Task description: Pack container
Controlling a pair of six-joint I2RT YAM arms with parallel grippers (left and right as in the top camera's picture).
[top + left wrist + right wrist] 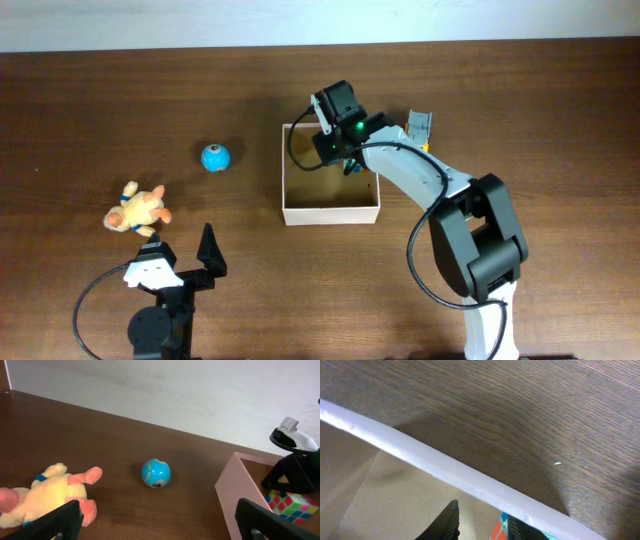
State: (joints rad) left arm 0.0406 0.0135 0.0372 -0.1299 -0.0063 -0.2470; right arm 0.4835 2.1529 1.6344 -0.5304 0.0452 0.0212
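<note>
The container (330,214) sat at mid-surface, toward the right arm. One toy, a coloured cube (290,505), lay inside it in the far right corner. The right gripper (350,165) hung directly over that corner. In the wrist view the tips of its fingers (449,521) showed with a gap between them and a sliver of cube beside one. I could not tell whether they pinched the cube or were free of it.

Two toys waited outside on the surface to the left of the box. The blue ball (215,157) lay nearer it and the plush animal (138,208) farther off. The left gripper (157,510) was raised near the plush, fingers spread wide and holding nothing.

By my reading, roughly a quarter of the packing was done, and the ball and plush were left, both on the left arm's side, along with a toy truck on the right arm's side.
</note>
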